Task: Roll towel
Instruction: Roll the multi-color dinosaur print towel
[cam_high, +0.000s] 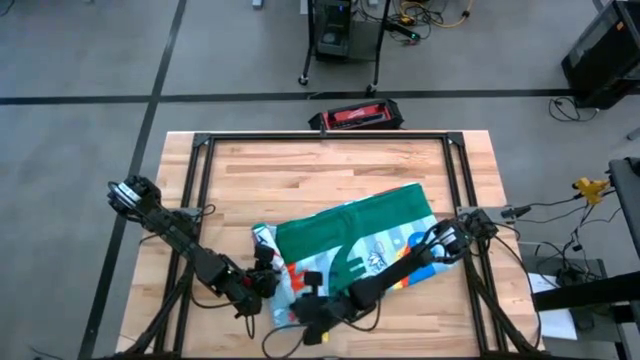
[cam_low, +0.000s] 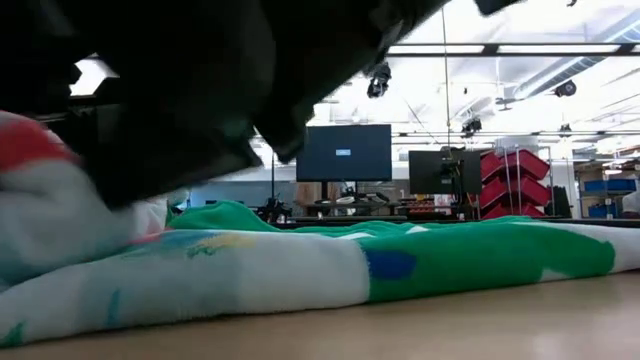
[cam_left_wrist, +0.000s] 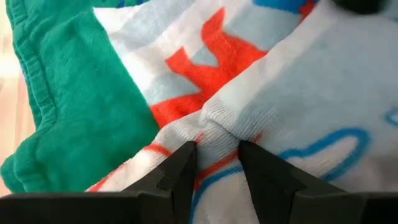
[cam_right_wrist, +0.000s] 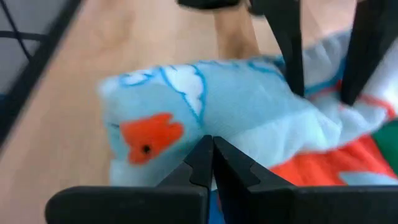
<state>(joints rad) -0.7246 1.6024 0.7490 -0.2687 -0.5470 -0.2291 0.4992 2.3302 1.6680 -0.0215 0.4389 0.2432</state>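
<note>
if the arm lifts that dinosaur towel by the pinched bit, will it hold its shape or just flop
Probably flop. The towel lies in soft folds on the table, and the ridge pinched by the left gripper bunches up, so it looks limp. Its fuzzy pile suggests it should grip rather than slip. Its thick folds near the right gripper suggest some drag when pulled.

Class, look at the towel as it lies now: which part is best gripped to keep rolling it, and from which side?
Probably the bunched roll of the towel at the table's near edge, coming from above: its raised folds give the jaws something to pinch, unlike the flat green part.
</note>
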